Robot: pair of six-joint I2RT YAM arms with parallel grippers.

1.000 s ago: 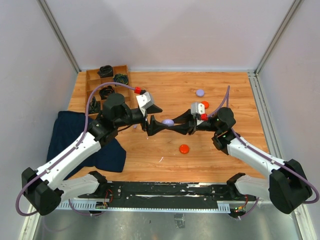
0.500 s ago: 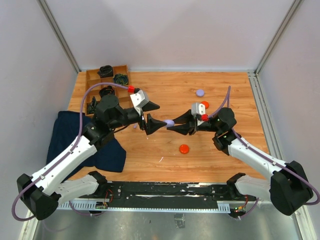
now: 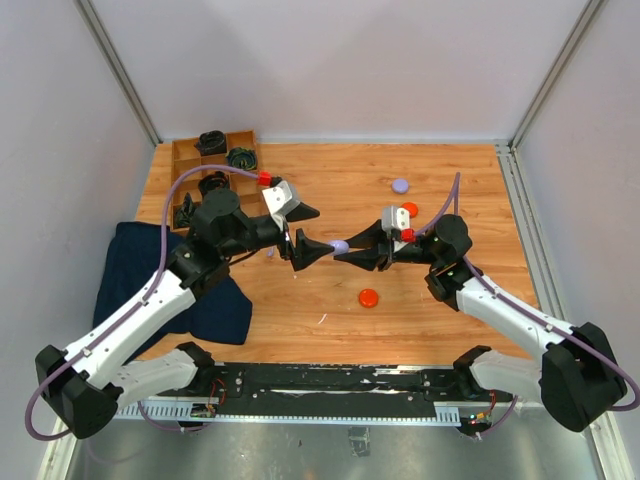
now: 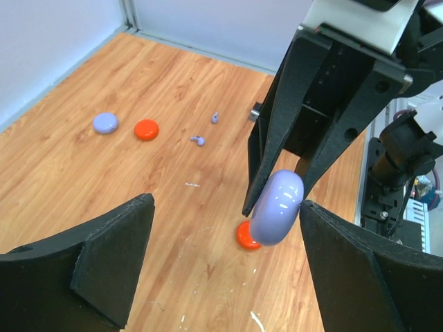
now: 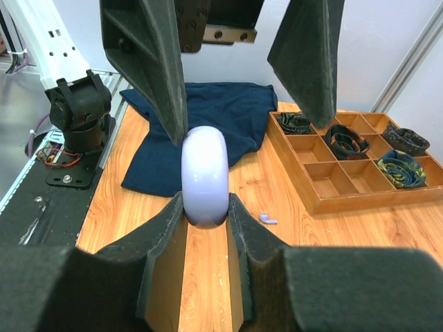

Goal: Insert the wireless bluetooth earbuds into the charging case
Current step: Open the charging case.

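Lavender case (image 5: pixel 205 176) is pinched edge-up in your right jaws. Your left jaws stand spread wide beside it

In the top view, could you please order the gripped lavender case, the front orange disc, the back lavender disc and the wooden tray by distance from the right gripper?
1. The lavender case: clamped in the right gripper, mid-table.
2. The orange disc: just in front, toward the arm bases.
3. The lavender disc: behind, toward the back.
4. The wooden tray: back-left corner.
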